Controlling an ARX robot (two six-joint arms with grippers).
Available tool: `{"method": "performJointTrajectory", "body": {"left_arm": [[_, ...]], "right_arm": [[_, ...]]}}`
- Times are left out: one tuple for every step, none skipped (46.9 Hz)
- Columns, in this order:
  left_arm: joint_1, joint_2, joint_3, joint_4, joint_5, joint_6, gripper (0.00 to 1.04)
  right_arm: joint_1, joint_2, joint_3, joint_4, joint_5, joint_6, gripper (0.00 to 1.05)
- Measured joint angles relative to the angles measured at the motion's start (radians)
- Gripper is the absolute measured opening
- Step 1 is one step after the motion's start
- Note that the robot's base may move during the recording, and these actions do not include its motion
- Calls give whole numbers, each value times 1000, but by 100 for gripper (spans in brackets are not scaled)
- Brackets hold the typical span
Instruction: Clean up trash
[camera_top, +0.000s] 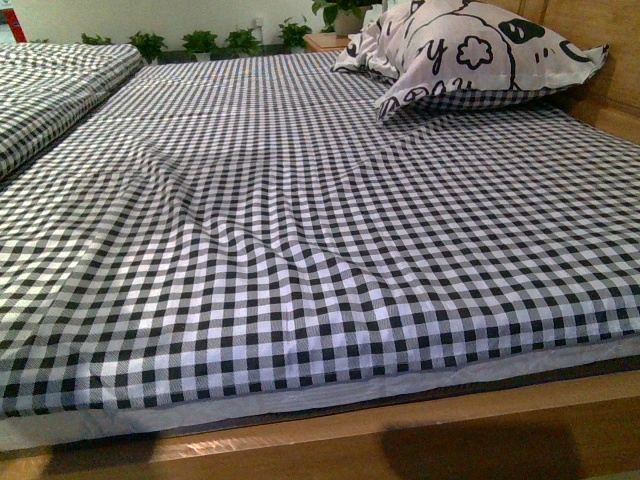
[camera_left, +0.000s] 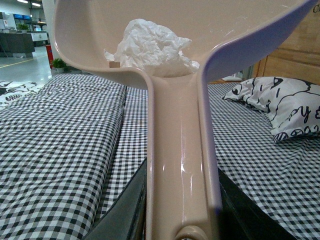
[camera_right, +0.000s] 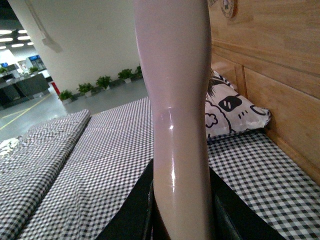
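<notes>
In the left wrist view the crumpled white paper wad (camera_left: 152, 50) lies inside the mauve-pink dustpan (camera_left: 240, 35), near where the pan meets its handle (camera_left: 180, 165). My left gripper (camera_left: 181, 220) is shut on that handle and holds the pan raised above the bed. In the right wrist view my right gripper (camera_right: 181, 220) is shut on the pink brush handle (camera_right: 177, 115), which stands upright; its bristles are out of view. Neither gripper shows in the front view, and no trash shows on the bed there.
The bed with a black-and-white checked cover (camera_top: 300, 220) fills the front view, its wooden edge (camera_top: 400, 430) nearest. A patterned pillow (camera_top: 470, 50) lies at the far right by the wooden headboard (camera_right: 270, 75). A folded checked quilt (camera_top: 50, 90) lies at the left. Potted plants (camera_top: 200, 42) stand beyond.
</notes>
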Motion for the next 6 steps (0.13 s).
{"method": "performJointTrajectory", "body": {"left_arm": [[0,0,0,0,0,0,28],[0,0,0,0,0,0,28],[0,0,0,0,0,0,28],[0,0,0,0,0,0,28],[0,0,0,0,0,0,28],[0,0,0,0,0,0,28]], "right_arm": [[0,0,0,0,0,0,21],[0,0,0,0,0,0,21],[0,0,0,0,0,0,21],[0,0,0,0,0,0,21],[0,0,0,0,0,0,21],[0,0,0,0,0,0,21]]}}
